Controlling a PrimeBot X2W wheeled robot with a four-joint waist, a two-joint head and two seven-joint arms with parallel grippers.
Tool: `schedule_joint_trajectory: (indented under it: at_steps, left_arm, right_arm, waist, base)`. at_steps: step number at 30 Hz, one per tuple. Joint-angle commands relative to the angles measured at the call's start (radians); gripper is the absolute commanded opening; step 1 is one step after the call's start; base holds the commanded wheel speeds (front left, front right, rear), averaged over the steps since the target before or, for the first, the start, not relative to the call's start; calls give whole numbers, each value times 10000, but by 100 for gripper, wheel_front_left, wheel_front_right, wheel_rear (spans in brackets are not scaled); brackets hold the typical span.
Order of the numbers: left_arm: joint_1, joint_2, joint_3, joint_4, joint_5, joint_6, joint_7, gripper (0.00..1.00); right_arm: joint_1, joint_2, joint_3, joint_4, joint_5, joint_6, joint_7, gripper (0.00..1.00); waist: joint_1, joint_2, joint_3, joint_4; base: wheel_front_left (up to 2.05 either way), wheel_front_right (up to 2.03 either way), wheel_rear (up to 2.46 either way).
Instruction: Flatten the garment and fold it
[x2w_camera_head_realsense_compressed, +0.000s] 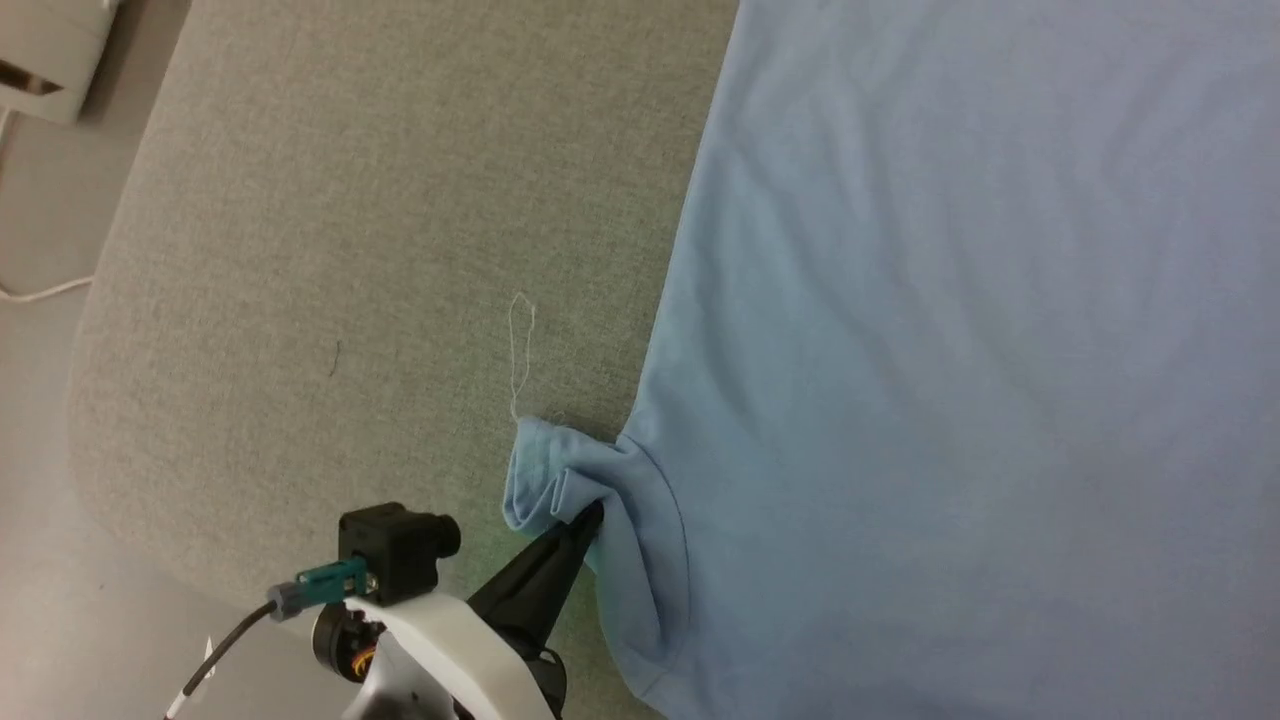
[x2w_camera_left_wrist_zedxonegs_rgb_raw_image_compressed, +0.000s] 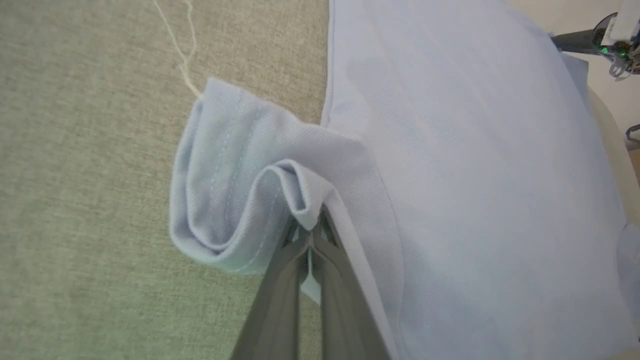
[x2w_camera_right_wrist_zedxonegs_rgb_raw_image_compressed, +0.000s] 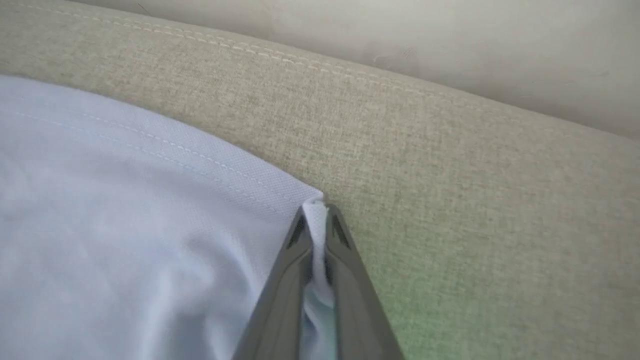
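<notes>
Garment (x2w_camera_head_realsense_compressed: 950, 350), a light blue knit, lies spread over the right part of a grey-beige upholstered cushion (x2w_camera_head_realsense_compressed: 350, 250) in the head view, with one bunched corner sticking out at its left edge beside a loose pale thread (x2w_camera_head_realsense_compressed: 520, 345). The left gripper (x2w_camera_head_realsense_compressed: 595, 515) has its fingers pinched together on that bunched fold of the garment. The right gripper (x2w_camera_right_wrist_zedxonegs_rgb_raw_image_compressed: 315, 207) is likewise clamped on a stitched hem corner near the cushion's seamed edge.
</notes>
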Motion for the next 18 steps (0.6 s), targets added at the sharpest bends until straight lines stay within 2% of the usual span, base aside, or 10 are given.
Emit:
schedule_joint_trajectory:
  at_steps: [1, 11, 18]
  left_arm:
    - [-36, 44, 38, 44, 75, 73, 9, 0]
    - [399, 316, 305, 117, -34, 386, 235, 0]
    - [941, 461, 560, 146, -174, 689, 331, 0]
  right_arm:
    - [779, 114, 127, 348, 144, -11, 63, 0]
    - [3087, 148, 256, -76, 1427, -11, -735, 0]
    - [5257, 274, 64, -1252, 2218, -11, -1069, 0]
  waist:
    - [0, 0, -622, -429]
    - [0, 0, -2427, -1497]
    - [0, 0, -3477, -2200]
  base:
    - [0, 0, 0]
    - [0, 0, 0]
    - [0, 0, 0]
